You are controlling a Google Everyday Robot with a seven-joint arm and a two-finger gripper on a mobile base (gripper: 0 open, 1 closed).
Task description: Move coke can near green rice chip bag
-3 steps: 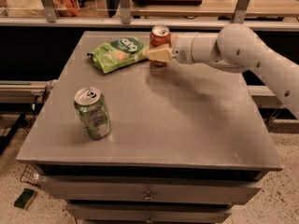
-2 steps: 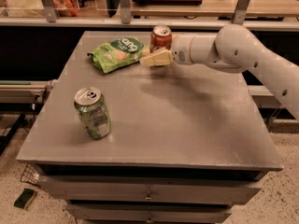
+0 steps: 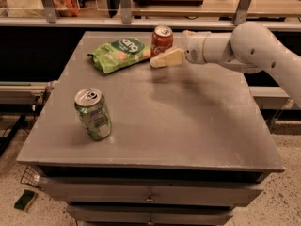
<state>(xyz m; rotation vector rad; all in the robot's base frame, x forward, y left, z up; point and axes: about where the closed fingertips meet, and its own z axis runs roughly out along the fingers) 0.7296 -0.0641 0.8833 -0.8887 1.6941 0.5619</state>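
Camera view: the gripper [image 3: 167, 56] has eased off. A second ago its pale near finger lay across the coke can [image 3: 162, 39]; now it has slid slightly right, in front of the can's base, jaws spread and holding nothing. The can stands upright on the table [image 3: 197, 126], just beside the right end of the green rice chip bag [image 3: 120, 54], at the far edge. The placement looks done. The green can [image 3: 93, 113] stands well apart, near the front.
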